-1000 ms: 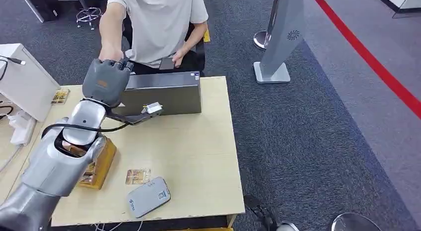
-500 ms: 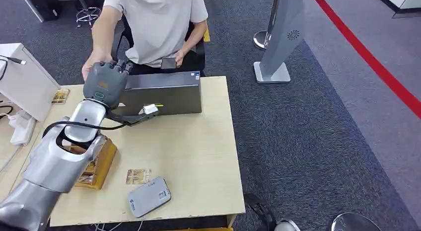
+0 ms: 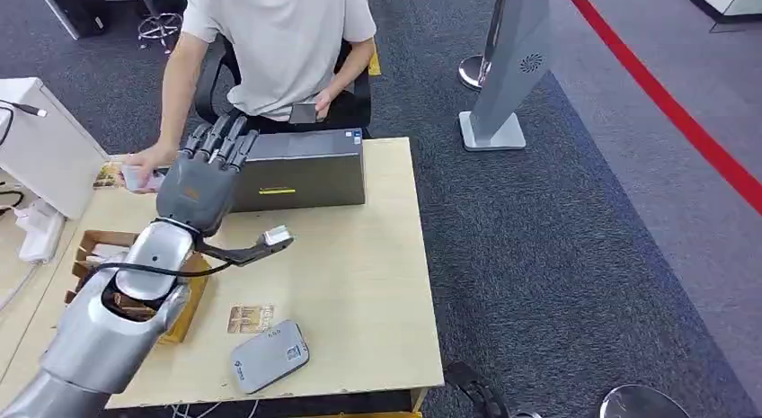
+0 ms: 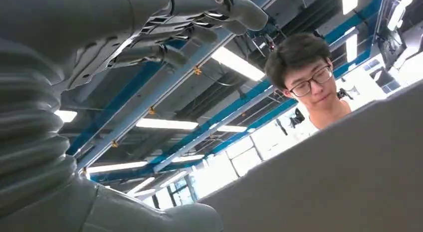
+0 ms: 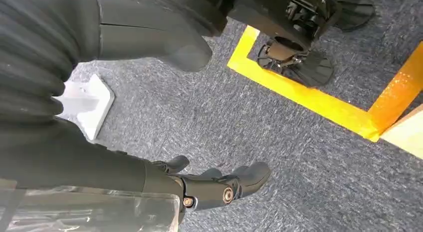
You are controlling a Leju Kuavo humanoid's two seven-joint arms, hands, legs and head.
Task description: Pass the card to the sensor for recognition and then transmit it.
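Here, seen from the head view, a person's hand [image 3: 135, 162] at the far left edge of the wooden worktop [image 3: 359, 283] holds a card [image 3: 135, 178]. Just to its right, the robot's left hand [image 3: 205, 175] is raised with its fingers [image 3: 220, 135] spread, holding nothing, in front of a dark grey laptop [image 3: 301, 171]. Nearer the robot, a second card [image 3: 250, 318] lies flat beside the grey sensor [image 3: 269, 356]. In the right wrist view, the right hand [image 5: 149, 37] hangs above carpet, fingers [image 5: 219, 184] loosely apart and holding nothing.
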